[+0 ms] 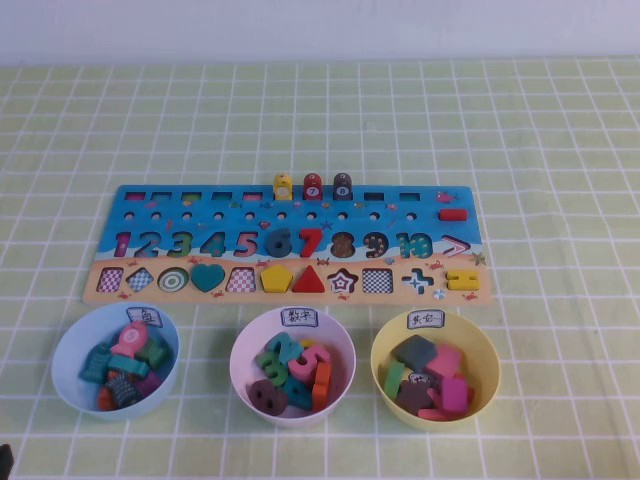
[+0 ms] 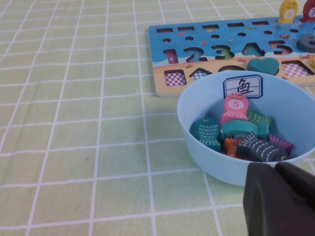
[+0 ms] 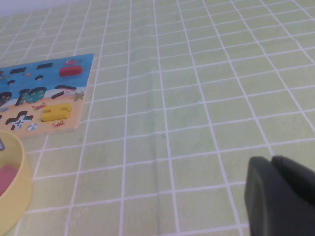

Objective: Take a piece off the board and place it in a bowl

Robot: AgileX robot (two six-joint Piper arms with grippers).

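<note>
The yellow equals-sign piece [image 1: 462, 281] lies in its cut-out at the right end of the board's [image 1: 150, 200] tan strip; it also shows in the right wrist view [image 3: 55, 113]. The yellow bowl [image 1: 385, 345] stands in front of the board's right end, holding several blocks. Its rim shows in the right wrist view [image 3: 17, 191]. My left gripper [image 2: 273, 168] is shut and empty, low beside the light blue bowl [image 2: 211, 162]. My right gripper [image 3: 271, 161] is shut and empty over bare cloth, right of the board. Only the tip of the left gripper shows in the high view, at the lower left corner.
The light blue bowl [image 1: 70, 345] of fish pieces and the pale pink bowl [image 1: 245, 350] of number pieces stand in a row left of the yellow bowl. Three round-topped pegs [image 1: 312, 186] stand on the board's back edge. A green checked cloth [image 1: 560, 150] covers the table.
</note>
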